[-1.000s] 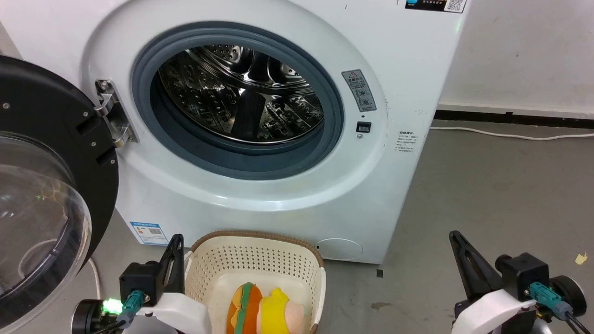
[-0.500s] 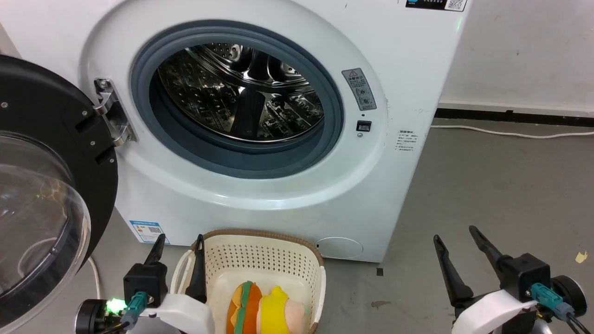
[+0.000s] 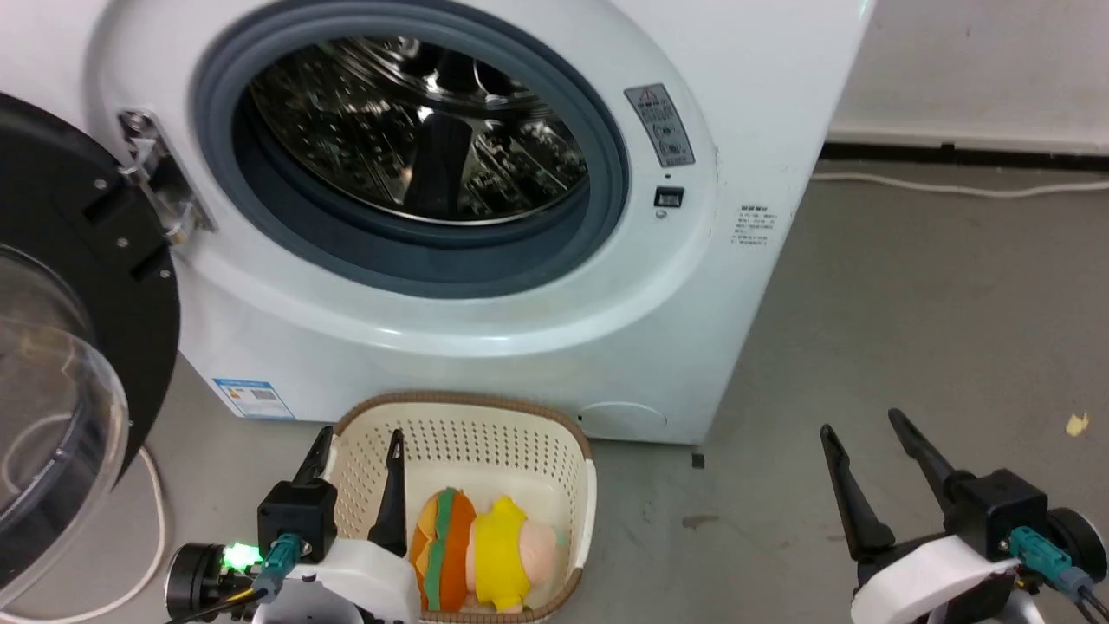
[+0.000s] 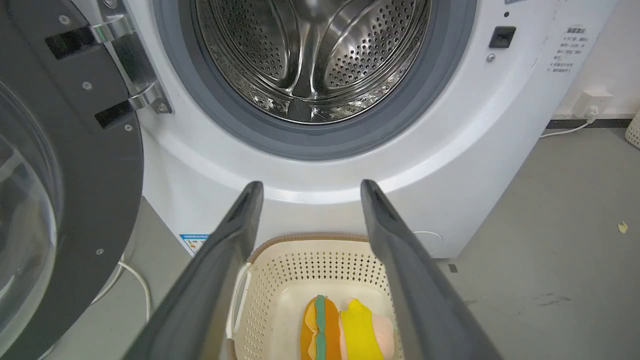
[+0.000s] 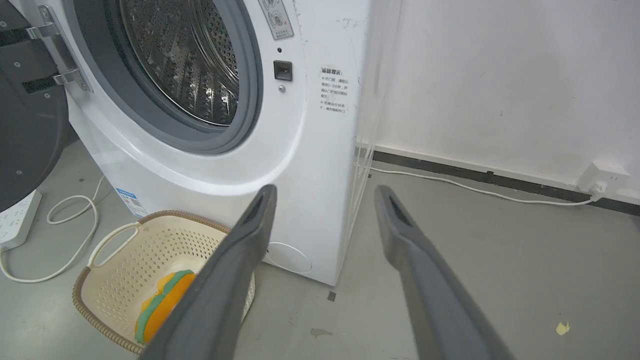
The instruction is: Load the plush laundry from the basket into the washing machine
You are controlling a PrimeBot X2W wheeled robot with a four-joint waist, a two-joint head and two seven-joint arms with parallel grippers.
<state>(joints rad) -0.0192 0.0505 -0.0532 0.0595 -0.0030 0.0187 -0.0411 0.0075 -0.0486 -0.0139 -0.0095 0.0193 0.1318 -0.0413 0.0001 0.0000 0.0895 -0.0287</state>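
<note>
The plush laundry (image 3: 481,550) lies on its side in the cream basket (image 3: 485,451), which stands on the floor against the washing machine (image 3: 485,347). The black-framed glass door (image 3: 61,303) hangs open at the left, and the steel drum (image 3: 416,130) holds nothing. My left gripper (image 3: 360,433) is open over the basket's left rim, clear of the toy. The left wrist view has the left gripper (image 4: 311,185) framing the plush laundry (image 4: 345,330) and basket (image 4: 320,265). My right gripper (image 3: 860,422) is open above bare floor to the right. The right wrist view shows the right gripper (image 5: 325,188) and the basket (image 5: 140,245).
A white cable (image 5: 65,235) loops on the floor left of the basket beside a power strip (image 5: 15,220). Another cord (image 5: 475,190) runs along the black skirting to a wall socket (image 5: 602,175). A yellowish scrap (image 3: 1076,423) lies on the grey floor at the right.
Both grippers went from shut to open. The head camera has since tilted down, so the whole picture shifted and more of the basket and toy shows.
</note>
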